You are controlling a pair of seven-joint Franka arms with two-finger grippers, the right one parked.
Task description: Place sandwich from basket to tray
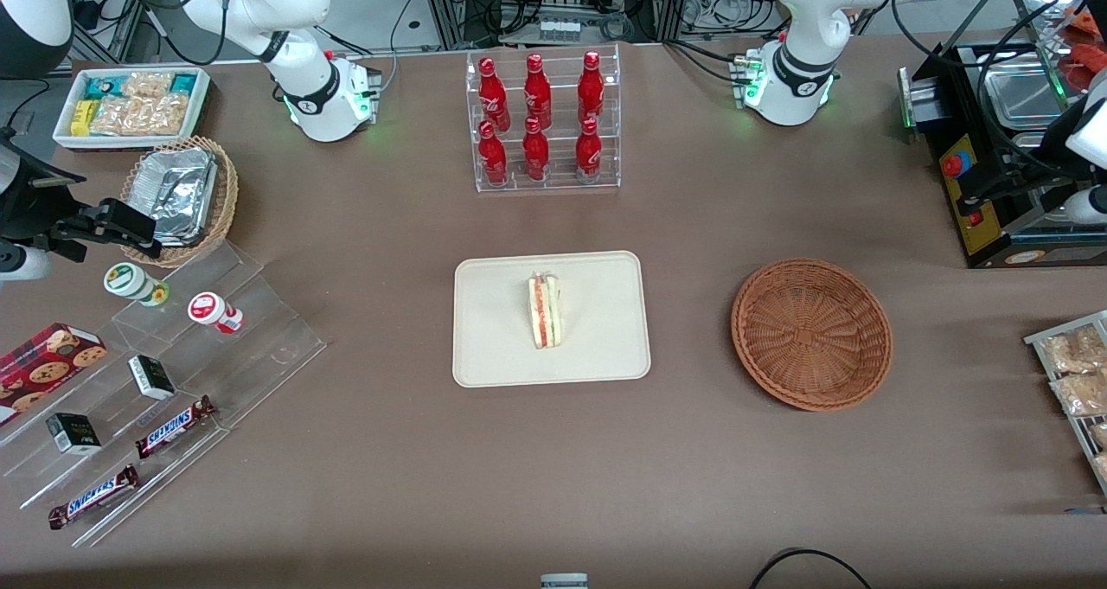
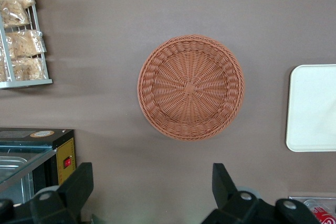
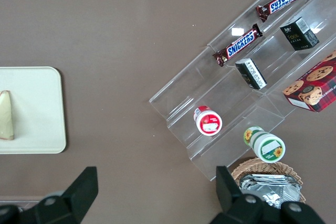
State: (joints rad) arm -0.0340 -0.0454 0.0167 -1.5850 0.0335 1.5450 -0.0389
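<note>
Brown cloth covers the whole table [image 1: 605, 485], and right in the middle of it sits the tray [image 1: 502, 347], cream-beige with rounded corners. On it stands the sandwich [image 1: 545, 310], a pale wedge turned on edge with its red and green filling showing along the top; it is well inside the rim, at about the centre. The basket [image 1: 811, 334], round and reddish-brown wicker, lies beside the tray toward the working arm's end of the table, and nothing is in it.

From the left wrist view the gripper [image 2: 152, 184] hangs high above the table, its two dark fingers [image 2: 77, 184] spread wide apart and holding nothing, with the basket [image 2: 190, 86] directly below and a corner of the tray [image 2: 312, 108] near it.

Farther from the front camera than the tray, a clear rack holds six red bottles [image 1: 538, 118] with white script too small to read. Toward the parked arm's end, a stepped acrylic stand [image 1: 173, 381] carries two bars [image 1: 173, 426] clearly lettered SNICKERS, small dark boxes and two round tubs; a red cookie box [image 1: 43, 364] sits beside them.
</note>
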